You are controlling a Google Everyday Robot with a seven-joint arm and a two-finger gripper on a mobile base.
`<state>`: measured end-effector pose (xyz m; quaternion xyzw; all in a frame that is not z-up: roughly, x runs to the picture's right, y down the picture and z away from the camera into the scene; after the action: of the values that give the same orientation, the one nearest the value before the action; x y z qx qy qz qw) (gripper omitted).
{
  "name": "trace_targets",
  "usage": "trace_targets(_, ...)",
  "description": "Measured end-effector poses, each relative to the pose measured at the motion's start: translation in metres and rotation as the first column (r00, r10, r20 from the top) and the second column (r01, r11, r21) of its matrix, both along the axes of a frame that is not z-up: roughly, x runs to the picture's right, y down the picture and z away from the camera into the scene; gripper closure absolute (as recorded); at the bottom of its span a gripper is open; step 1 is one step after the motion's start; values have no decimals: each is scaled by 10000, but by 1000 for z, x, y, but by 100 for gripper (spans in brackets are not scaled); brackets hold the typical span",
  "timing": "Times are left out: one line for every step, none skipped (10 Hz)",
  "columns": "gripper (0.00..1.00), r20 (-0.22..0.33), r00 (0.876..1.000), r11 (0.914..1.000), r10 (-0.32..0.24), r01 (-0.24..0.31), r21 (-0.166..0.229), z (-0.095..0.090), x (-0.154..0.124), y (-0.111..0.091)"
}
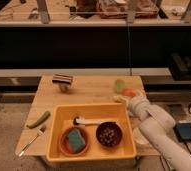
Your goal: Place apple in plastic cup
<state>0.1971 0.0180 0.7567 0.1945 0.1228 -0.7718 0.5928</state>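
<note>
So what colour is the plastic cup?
Pale yellow-green, camera view; the gripper holds the apple beside the plastic cup.

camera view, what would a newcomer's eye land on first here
The big yellow bin at the front of the table, holding a dark bowl and a sponge. Then the white arm reaching from the right, its gripper at the apple, right beside the plastic cup.

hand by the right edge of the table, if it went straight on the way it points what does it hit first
Probably the plastic cup. The hand, holding the apple over the table's right side, points toward the far edge, and the cup sits just ahead; height is unclear.
</note>
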Motion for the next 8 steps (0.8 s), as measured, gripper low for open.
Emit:
trace_targets(51, -114, 9996, 9996, -261, 260, -90, 6, -2, -14)
trace_targets(51, -184, 9988, 9988, -452, 449, -182, 11, -3, -25)
trace_targets(51, -249, 9981, 9981, -562, 555, -278, 18, -2, -35)
trace_targets(51, -267, 9977, 9975, -629, 620, -343, 25, -1, -44)
trace_targets(51, -227, 9970, 9963, -741, 731, -442, 40, -2, -61)
trace_targets(51, -175, 9964, 9952, -825, 815, -540, 54, -4, -77)
trace_targets(51, -150, 9962, 9946, -857, 847, -594, 64, -5, -88)
trace_targets(51, -71, 9962, 9937, -867, 860, -722, 84, -4, -108)
